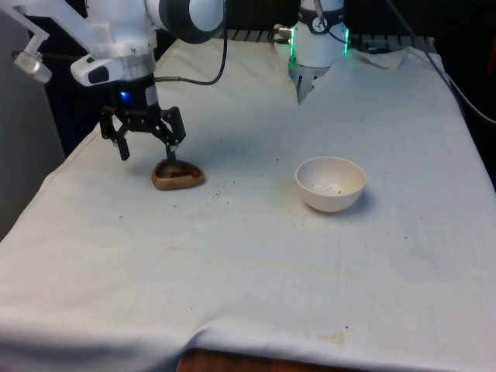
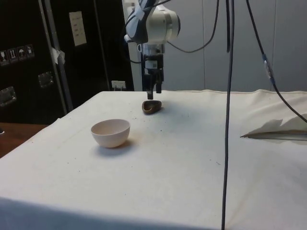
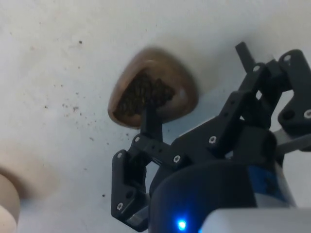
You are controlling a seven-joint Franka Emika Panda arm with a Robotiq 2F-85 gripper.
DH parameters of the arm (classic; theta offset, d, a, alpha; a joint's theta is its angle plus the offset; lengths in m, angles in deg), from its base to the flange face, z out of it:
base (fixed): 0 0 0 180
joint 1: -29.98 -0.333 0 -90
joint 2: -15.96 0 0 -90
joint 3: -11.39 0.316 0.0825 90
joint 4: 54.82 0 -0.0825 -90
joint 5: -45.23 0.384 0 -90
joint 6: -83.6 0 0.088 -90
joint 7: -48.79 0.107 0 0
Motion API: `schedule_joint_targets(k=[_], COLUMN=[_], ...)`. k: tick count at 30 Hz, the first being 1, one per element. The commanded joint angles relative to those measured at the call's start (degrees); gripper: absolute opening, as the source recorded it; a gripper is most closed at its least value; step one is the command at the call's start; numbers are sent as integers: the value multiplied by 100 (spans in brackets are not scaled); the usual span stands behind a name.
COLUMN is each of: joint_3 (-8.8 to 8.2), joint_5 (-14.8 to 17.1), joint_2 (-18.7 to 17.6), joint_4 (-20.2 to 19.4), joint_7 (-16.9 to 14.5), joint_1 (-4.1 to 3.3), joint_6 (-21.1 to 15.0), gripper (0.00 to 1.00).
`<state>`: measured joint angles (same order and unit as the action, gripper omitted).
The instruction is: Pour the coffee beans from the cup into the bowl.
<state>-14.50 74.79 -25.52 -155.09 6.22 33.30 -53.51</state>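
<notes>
In the front view, the tool (image 1: 145, 148) hangs over the desk (image 1: 256, 263) towards the front view's left, its two black fingers spread wide apart and holding nothing. The brown cup (image 1: 177, 175) sits on the white cloth just below it; one fingertip reaches down to the cup's far rim or just inside it, while the other finger hangs in the air well out on the side further to the front view's left, clear of the cup. The white bowl (image 1: 330, 184) stands upright on the cloth well apart from the cup, towards the front view's right, with a few small specks on its inside. Dark crumbs lie scattered on the cloth between cup and bowl. In the side view, the tool (image 2: 153, 92) points straight down over the cup (image 2: 151, 107), its fingertips right at the cup's upper edge; whether they touch it cannot be told from here. The bowl (image 2: 111, 132) stands nearer the camera and apart from the cup. In the wrist view, the cup (image 3: 151, 89) is seen from above, a rounded, somewhat triangular brown vessel filled with dark coffee beans (image 3: 144, 91). One finger of the tool (image 3: 194, 82) crosses the cup's rim and its tip lies over the beans; the other finger stands off beside the cup, not touching it. A pale edge of the bowl (image 3: 7, 206) shows at the picture's corner.
</notes>
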Motion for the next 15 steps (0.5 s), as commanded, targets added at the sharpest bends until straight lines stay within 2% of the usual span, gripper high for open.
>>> schedule_joint_targets(k=[1, 3, 4, 5, 12, 13, 14, 15], joint_3=[29, 6, -17, 0, -6, -34, -6, -6], joint_5=[29, 92, 69, 97, 103, 69, 103, 103], joint_2=[-34, -103, -86, -120, -212, -178, -223, -241], joint_4=[57, 103, 69, 115, 172, 120, 178, 189], joint_7=[-40, -80, -46, -86, -97, -69, -97, -92], joint_1=[52, 46, 6, 52, 86, 46, 92, 92], joint_6=[40, 29, 0, 23, 6, 0, 6, 6], gripper=[100, 100, 100, 100, 100, 100, 100, 100])
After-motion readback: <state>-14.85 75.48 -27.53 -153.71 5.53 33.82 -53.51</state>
